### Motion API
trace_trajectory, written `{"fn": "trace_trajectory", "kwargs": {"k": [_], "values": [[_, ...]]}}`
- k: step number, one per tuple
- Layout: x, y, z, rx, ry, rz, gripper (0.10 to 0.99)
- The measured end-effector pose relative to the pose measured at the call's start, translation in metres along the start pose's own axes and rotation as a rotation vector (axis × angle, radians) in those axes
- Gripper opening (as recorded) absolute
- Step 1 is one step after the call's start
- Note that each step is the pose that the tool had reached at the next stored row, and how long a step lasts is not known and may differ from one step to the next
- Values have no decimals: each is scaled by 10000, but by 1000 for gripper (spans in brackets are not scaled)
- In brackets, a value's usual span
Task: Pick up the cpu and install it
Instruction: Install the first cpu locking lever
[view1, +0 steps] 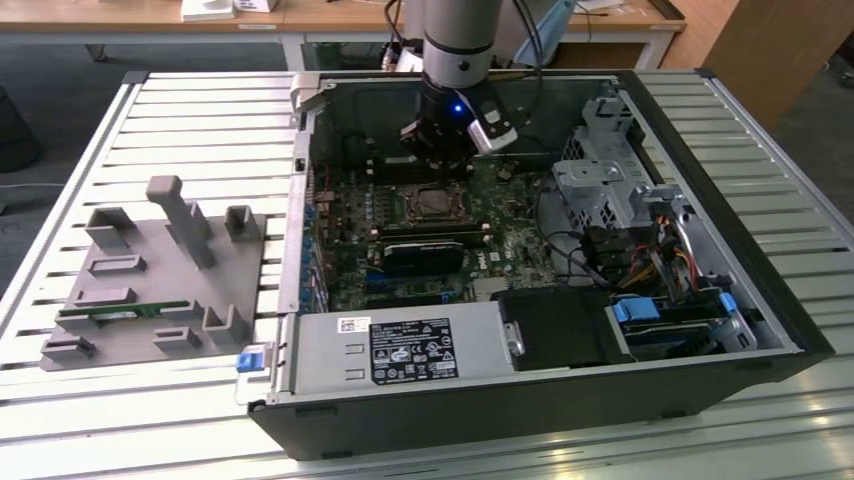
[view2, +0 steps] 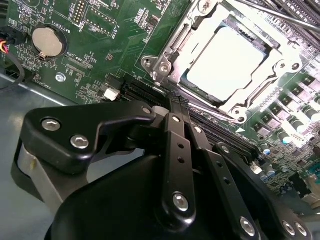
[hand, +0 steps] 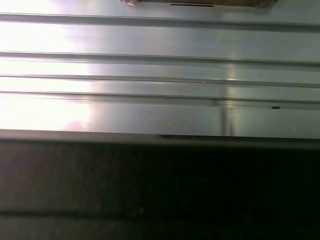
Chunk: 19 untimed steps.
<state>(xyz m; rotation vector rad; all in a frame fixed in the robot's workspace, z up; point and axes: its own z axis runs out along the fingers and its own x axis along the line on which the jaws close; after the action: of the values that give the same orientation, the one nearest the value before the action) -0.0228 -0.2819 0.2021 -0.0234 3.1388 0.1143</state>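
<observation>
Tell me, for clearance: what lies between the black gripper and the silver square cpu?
Second wrist view: the silver metal socket frame rimming the cpu.

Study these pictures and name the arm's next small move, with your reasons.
Probably lift the gripper straight up, clear of the computer case. The cpu already lies flat inside its metal socket frame on the green board, and the gripper sits beside the socket, not on the chip.
</observation>
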Motion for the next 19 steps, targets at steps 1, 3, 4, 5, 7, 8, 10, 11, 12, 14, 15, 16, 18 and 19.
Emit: {"fn": "trace_trajectory", "kwargs": {"k": [1,3,4,5,7,8,10,11,12,14,15,16,18,19], "values": [[0,0,-1,-2,-1,0,106],[0,1,-1,4,-2,-1,106],[0,1,-1,29,-1,-1,106],[0,0,1,55,0,0,106],[0,0,8,93,0,0,106],[0,-1,12,122,1,0,106],[0,-2,21,188,3,1,106],[0,-2,26,223,4,0,106],[0,-3,32,251,3,0,106],[-1,-2,44,288,2,0,106],[0,-2,48,301,4,0,106],[0,-2,51,304,6,-1,106],[0,0,52,306,5,0,106],[0,0,53,304,5,0,106]]}}
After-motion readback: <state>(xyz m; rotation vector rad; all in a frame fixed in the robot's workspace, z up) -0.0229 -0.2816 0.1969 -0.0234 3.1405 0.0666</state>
